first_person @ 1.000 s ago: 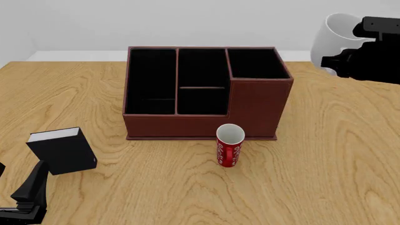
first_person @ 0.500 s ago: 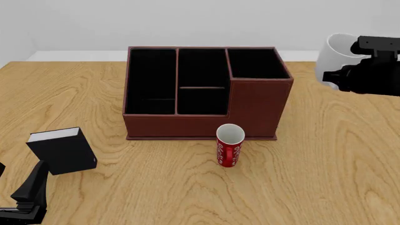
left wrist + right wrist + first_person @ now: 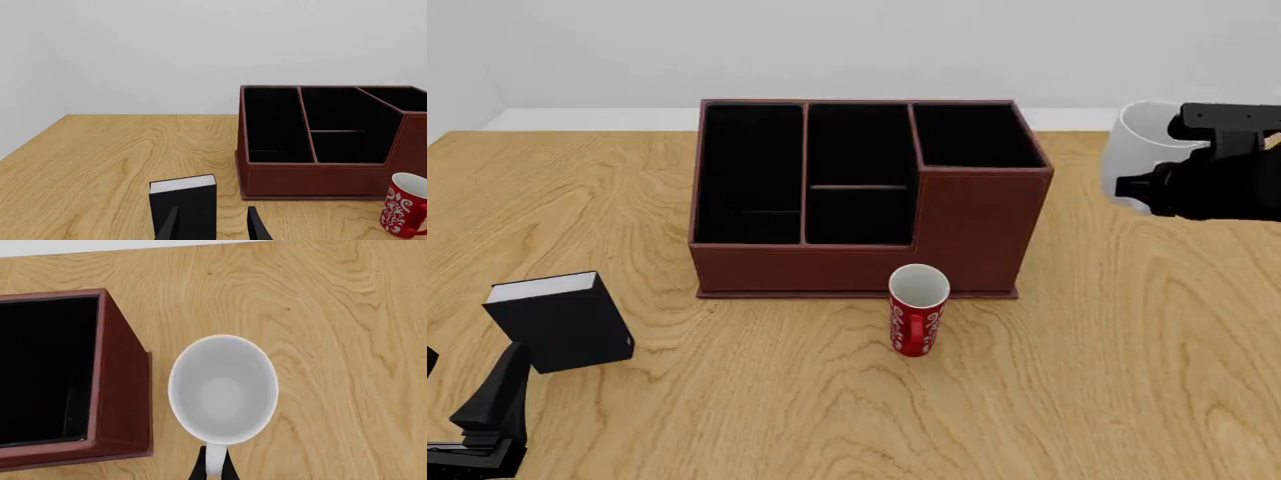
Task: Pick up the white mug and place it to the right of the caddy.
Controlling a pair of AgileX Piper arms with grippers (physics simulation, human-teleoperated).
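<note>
The white mug hangs upright in my right gripper, which is shut on its handle, to the right of the caddy and apart from it. In the right wrist view the mug shows from above, open and empty, beside the caddy's tall corner, with the fingers pinching the handle. I cannot tell whether the mug touches the table. My left gripper is open at the near left, with nothing held; it also shows in the left wrist view.
A small black book stands just beyond the left gripper, also in the left wrist view. A slim red patterned cup stands in front of the caddy. The table's far edge runs behind the caddy.
My right gripper has come down with the white mug beside the caddy's right side. The left arm, book and red cup have not moved.
</note>
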